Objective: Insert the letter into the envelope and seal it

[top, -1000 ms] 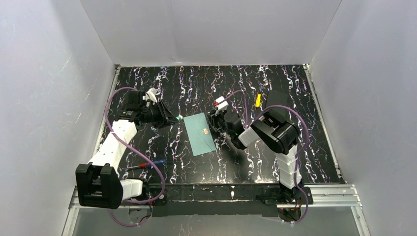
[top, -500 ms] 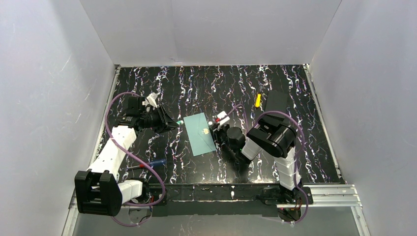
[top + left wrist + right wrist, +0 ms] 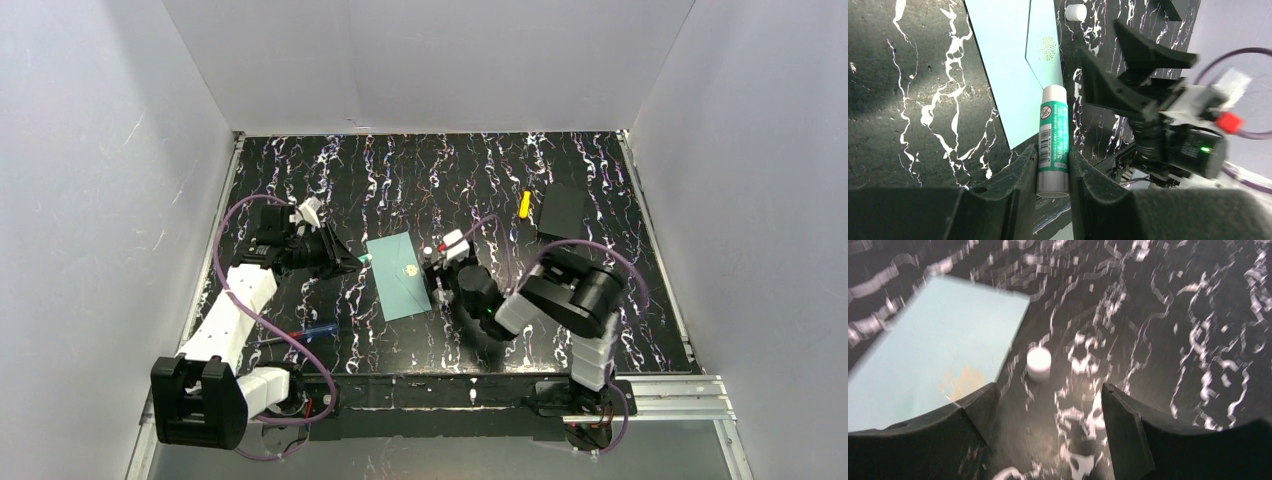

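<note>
From above, the envelope (image 3: 398, 277) lies flat near the middle of the bench (image 3: 400, 170), turned a little askew, flap side up with its gold seal (image 3: 409, 268) showing. The left gripper (image 3: 352, 260) sits just beside the envelope's left edge and pinches a green-and-white glue stick (image 3: 365, 258) that points at that edge. The right gripper (image 3: 437, 278) is just beside the envelope's right edge. A small white cap (image 3: 428, 250) rests near it. A black block (image 3: 561, 210) and a yellow item (image 3: 524, 203) lie toward the far right corner, and a blue-and-red tool (image 3: 300, 335) lies near the near edge on the left.

From the left wrist, the fingers (image 3: 1013, 185) clamp the glue stick (image 3: 1053, 135). Its white end lies over the envelope (image 3: 1003, 60) below the seal (image 3: 1048, 48); whether it touches cannot be told. Beyond it, the right gripper (image 3: 1128, 70) has its fingers spread.

From the right wrist, blurred, the fingers (image 3: 1128, 435) stand wide apart, gripping nothing. The cap (image 3: 1038, 362) stands upright ahead of the gap, just off the envelope's (image 3: 933, 355) corner.
</note>
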`<state>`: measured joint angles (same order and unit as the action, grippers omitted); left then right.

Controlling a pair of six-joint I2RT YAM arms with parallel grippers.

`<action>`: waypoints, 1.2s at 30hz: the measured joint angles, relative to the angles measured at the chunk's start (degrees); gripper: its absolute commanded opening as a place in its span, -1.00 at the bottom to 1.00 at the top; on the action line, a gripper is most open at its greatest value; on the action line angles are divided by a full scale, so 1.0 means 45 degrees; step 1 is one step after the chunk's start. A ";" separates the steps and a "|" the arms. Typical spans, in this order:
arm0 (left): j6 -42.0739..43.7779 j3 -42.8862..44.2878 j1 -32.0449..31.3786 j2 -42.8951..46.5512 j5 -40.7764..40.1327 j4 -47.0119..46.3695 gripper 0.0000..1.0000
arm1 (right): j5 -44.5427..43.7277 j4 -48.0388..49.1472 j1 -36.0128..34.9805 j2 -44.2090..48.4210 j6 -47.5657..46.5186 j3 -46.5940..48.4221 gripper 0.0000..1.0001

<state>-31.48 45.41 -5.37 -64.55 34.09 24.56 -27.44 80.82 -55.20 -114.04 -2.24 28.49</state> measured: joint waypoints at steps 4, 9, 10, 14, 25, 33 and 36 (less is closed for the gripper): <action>0.0049 -0.0151 0.0000 0.0233 -0.0044 0.0102 -1.00 | -0.0437 -0.5518 -0.0015 0.3089 0.1292 0.1685 0.63; 0.0078 -0.0189 0.0000 0.0529 0.0073 0.0185 -1.00 | 0.0476 -1.2575 0.0010 0.4328 0.3313 0.6295 0.62; 0.0102 -0.0185 0.0000 0.0563 0.0165 0.0199 -1.00 | 0.0573 -1.4144 0.0010 0.4231 0.3803 0.7329 0.62; 0.0238 -0.0185 0.0000 0.0661 0.0559 0.0282 -1.00 | 0.0617 -1.9618 0.0078 0.2997 0.5265 1.1302 0.61; 0.0588 -0.0185 0.0000 0.0879 0.0811 0.0393 -1.00 | 0.1695 -2.6889 0.1690 -0.1418 0.6314 1.5412 0.25; 0.1010 -0.0010 0.0000 0.0296 0.0821 0.0607 -1.00 | 0.3133 -2.7583 0.2361 -0.2438 0.5921 1.7039 0.25; 0.1059 0.0087 0.0000 -0.0010 0.0821 0.0593 -1.00 | 0.3478 -2.7622 0.2346 -0.2565 0.5795 1.7160 0.25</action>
<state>-26.72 45.80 -5.37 -64.60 37.78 27.22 -11.79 -43.48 -44.64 -125.58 23.83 105.71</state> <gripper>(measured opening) 0.236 0.622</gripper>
